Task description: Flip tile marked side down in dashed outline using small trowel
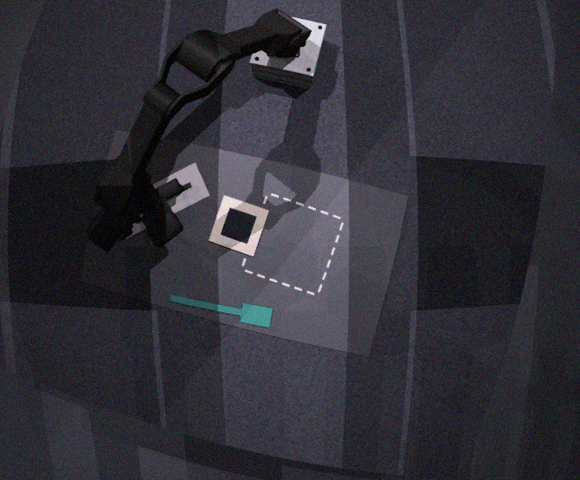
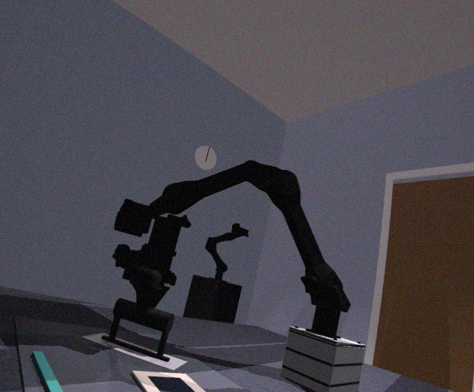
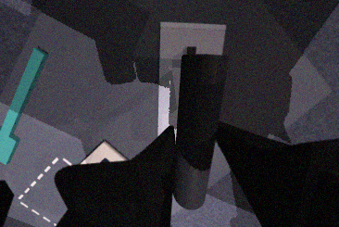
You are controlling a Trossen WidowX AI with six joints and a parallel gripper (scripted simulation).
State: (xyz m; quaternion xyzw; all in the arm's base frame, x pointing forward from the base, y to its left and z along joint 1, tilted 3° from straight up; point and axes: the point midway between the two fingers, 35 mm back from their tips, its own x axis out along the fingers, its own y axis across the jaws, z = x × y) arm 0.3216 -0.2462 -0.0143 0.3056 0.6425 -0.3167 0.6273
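My gripper (image 2: 143, 310) (image 3: 193, 128) is shut on the dark bar handle of the trowel (image 1: 198, 191) (image 2: 176, 363) (image 3: 192, 36). The trowel's flat white blade is below the handle, low over the mat's left part in the top view; whether it touches the mat is unclear. The arm hides much of it there. The cream tile (image 1: 218, 232) (image 2: 138, 375) (image 3: 105, 148) lies flat to the blade's right, dark square up. Its right edge covers the left line of the dashed outline (image 1: 248, 270) (image 3: 58, 159); most of the tile is outside it.
A flat teal paddle-shaped tool (image 1: 255, 314) (image 2: 45, 371) (image 3: 25, 79) lies near the lower edge of the mat (image 1: 377, 258) in the top view. The arm's base block (image 1: 317, 41) (image 2: 321, 362) stands beyond the mat's upper edge. Dark shadows cross the mat.
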